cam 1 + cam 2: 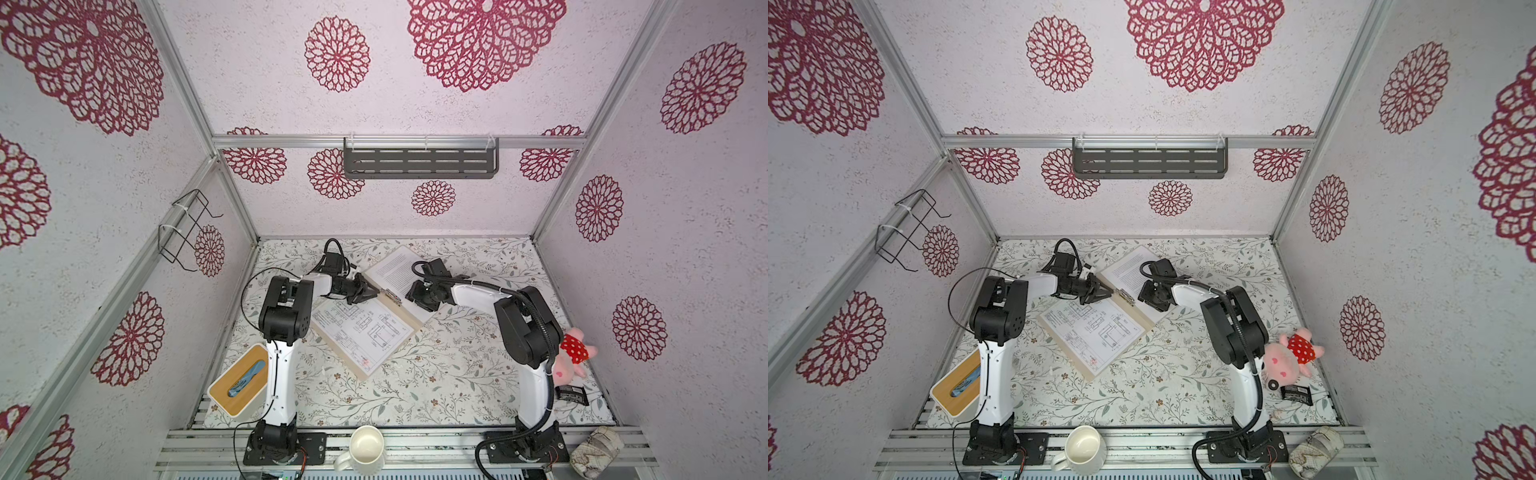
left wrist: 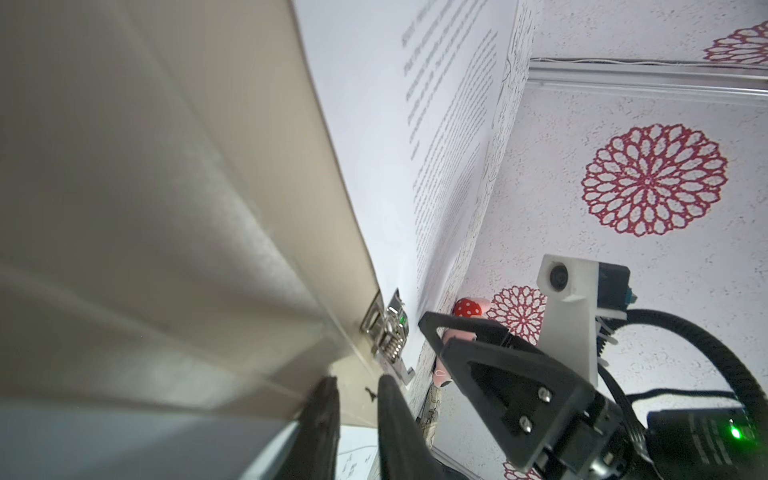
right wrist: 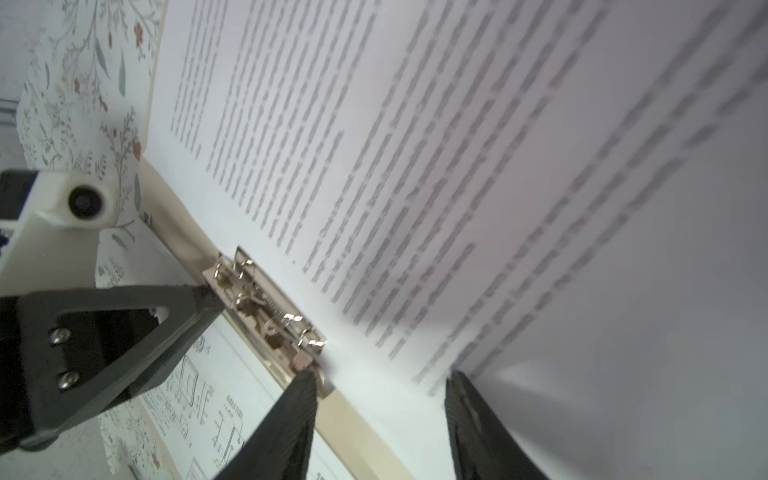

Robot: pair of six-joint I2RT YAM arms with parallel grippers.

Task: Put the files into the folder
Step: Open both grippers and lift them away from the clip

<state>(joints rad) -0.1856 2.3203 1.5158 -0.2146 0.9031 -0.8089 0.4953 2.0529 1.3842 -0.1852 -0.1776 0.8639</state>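
Clip (image 3: 266, 307) sits between left gripper (image 2: 357, 380) — barely parted — and right gripper (image 3: 380, 378), wide over text sheet (image 3: 415, 166).

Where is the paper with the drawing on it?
In the middle of the flowery table, a tan folder lies open. The drawing sheet lies on its nearer half. It shows black line drawings and a small red mark; the text sheet beyond the clip has only printed words.

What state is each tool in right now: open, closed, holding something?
Left tool: jaws slightly apart at the folder; grip cannot be told.
Right tool: open, holding nothing.
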